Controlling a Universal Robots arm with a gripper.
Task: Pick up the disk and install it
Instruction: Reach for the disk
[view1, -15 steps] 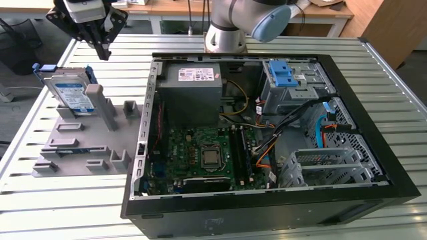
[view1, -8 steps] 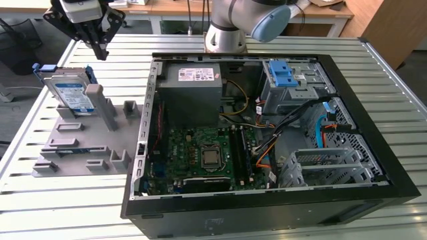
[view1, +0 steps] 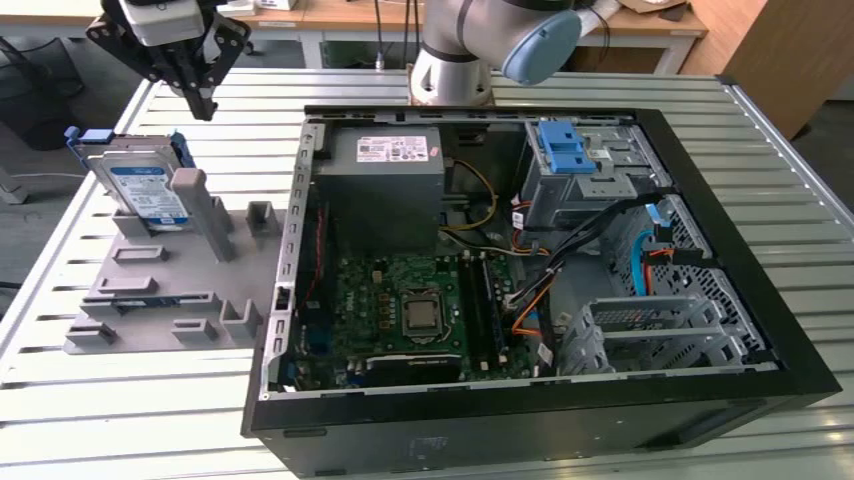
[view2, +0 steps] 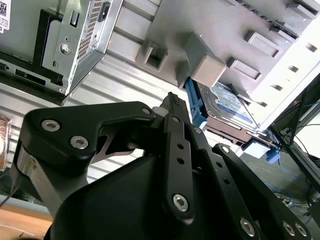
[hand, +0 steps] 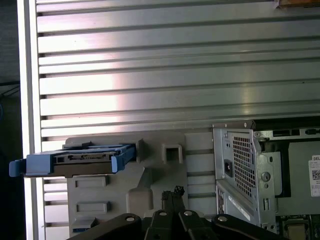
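The disk (view1: 144, 186) is a silver drive with a white-and-blue label and blue rails. It stands tilted on its edge in a grey holder plate (view1: 160, 290) at the exterior view's left, beside the open computer case (view1: 534, 260). My gripper (view1: 203, 106) hangs above the table just behind the disk, apart from it, with its black fingers shut on nothing. In the first wrist view the disk (hand: 80, 160) is seen edge-on and the fingertips (hand: 173, 193) sit together. The second wrist view has the disk (view2: 226, 101) past the fingertips (view2: 173, 98).
Inside the case sit a grey power-supply box (view1: 387, 170), a metal cage with a blue latch (view1: 577, 160), a motherboard (view1: 400, 310) and a grey drive cage (view1: 657, 330) near loose cables. The holder plate carries several upright grey blocks (view1: 190, 200). Slatted metal table (view1: 120, 400) surrounds everything.
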